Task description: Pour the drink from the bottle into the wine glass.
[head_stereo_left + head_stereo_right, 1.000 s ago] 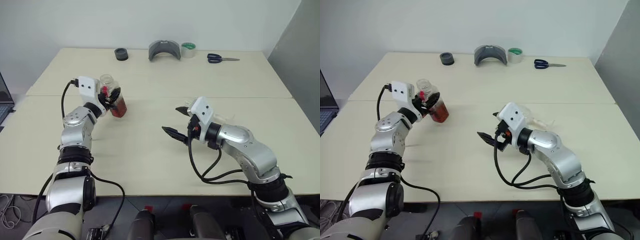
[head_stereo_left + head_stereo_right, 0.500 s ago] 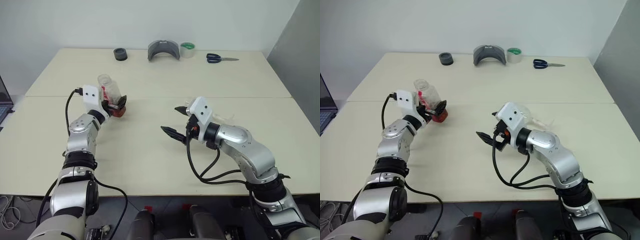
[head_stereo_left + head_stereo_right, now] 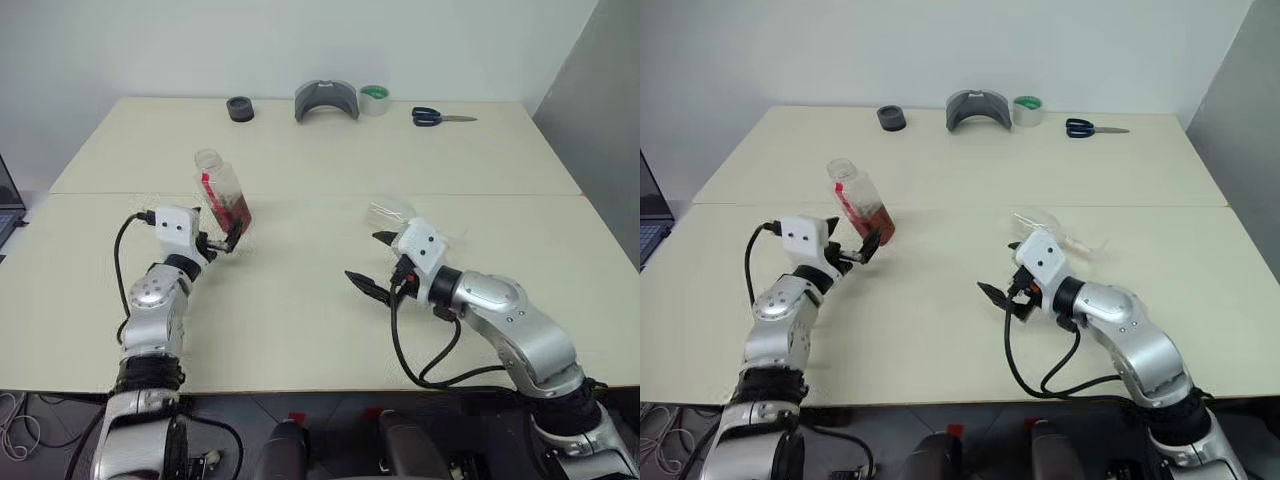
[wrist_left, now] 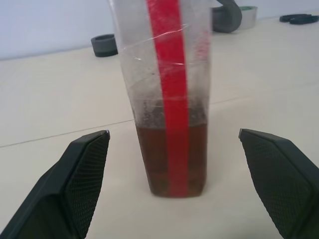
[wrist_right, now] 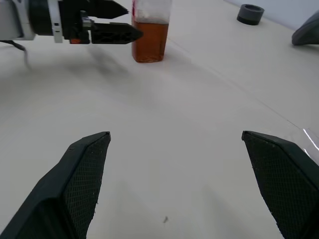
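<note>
The bottle [image 3: 223, 194] stands upright and uncapped on the table's left half, a red strip down its side. The drink [image 4: 169, 159], tea-coloured, fills its lower part. My left gripper [image 3: 226, 240] is open just in front of the bottle, apart from it; its fingers [image 4: 75, 174] flank the bottle without touching. My right gripper [image 3: 372, 262] is open over the bare table at mid right, holding nothing. The wine glass [image 3: 390, 210] shows just behind my right hand, partly hidden, and appears to lie on its side.
Along the far edge sit a black tape roll [image 3: 240, 108], a grey curved holder [image 3: 327, 100], a green tape roll [image 3: 376, 98] and blue scissors [image 3: 440, 117]. A laptop corner [image 3: 8, 205] shows at the left. A seam crosses the table [image 3: 300, 320].
My left gripper opened and let go of the bottle, then drew back and sank. The bottle still stands upright. My right hand shifted to the right.
</note>
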